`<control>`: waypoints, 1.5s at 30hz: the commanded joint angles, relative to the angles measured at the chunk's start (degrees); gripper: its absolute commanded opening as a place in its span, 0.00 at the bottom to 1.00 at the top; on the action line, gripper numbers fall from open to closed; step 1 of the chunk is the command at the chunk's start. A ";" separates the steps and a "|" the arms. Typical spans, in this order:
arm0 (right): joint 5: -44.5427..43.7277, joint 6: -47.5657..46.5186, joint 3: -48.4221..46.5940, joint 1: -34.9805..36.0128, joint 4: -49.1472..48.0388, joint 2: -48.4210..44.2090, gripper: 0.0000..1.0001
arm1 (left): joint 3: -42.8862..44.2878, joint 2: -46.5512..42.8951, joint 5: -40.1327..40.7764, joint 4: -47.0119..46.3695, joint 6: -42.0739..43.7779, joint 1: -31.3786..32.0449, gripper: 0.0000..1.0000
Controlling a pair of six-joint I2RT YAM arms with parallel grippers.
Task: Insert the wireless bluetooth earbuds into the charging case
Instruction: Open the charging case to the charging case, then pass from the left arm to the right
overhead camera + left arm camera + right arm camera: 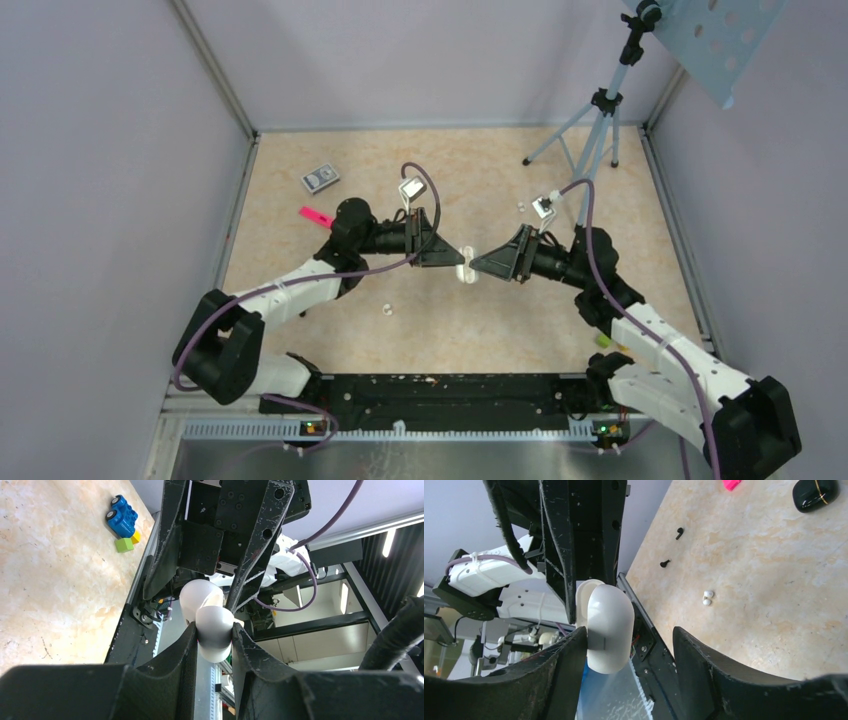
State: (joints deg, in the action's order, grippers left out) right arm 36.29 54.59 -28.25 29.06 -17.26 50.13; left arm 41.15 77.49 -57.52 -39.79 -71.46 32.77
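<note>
Pinching a white capsule (214,647), left gripper (214,630) faces wide-spread right gripper (629,631)

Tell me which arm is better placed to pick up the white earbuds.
Right, probably. The left end effector is clamped on the white pill-shaped case, while the right end effector stands open around it, so it is free to fetch the earbuds, though they lie nearer the left arm.

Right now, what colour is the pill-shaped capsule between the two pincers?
The capsule is plain white; the right wrist view shows it best.
</note>
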 commanded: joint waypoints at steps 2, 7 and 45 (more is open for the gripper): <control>2.56 1.20 -2.20 -0.14 -5.23 0.49 0.62 | 2.14 -0.64 -1.02 -1.87 1.06 0.14 0.00; 4.30 1.12 -2.51 0.18 -6.37 0.93 0.58 | 2.94 -0.28 -1.92 -1.17 1.76 0.14 0.00; 0.11 8.29 5.98 1.80 -18.55 -0.54 0.00 | 10.31 -2.52 -2.08 20.68 19.32 0.22 0.99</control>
State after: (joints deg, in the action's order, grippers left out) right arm 37.82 59.18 -24.69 30.37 -27.31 50.24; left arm 49.67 77.38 -59.57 -21.98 -56.69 32.93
